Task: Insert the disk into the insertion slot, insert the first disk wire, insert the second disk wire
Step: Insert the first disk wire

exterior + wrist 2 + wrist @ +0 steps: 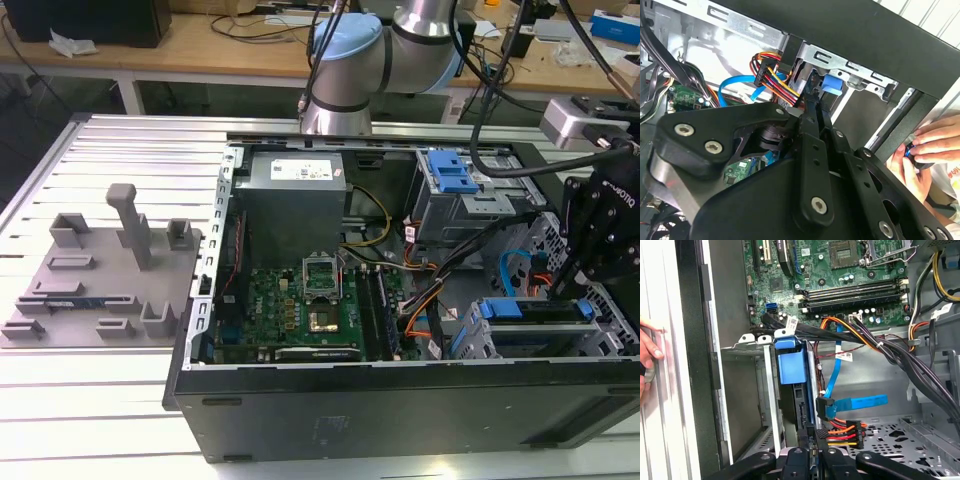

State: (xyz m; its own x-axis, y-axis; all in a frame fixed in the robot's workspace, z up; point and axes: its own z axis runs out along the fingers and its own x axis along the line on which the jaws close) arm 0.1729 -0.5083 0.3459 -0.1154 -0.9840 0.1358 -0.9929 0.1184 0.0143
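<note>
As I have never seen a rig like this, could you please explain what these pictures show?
A robot arm with a black gripper reaches into an open computer case on a slotted metal table. The exterior view looks on from outside; both wrist views ride on the arm. The disk, in its blue carrier, sits in the insertion slot. The gripper is nearest the plug of the first disk wire, next to the blue second disk wire. A person's hand is outside the case.
</note>
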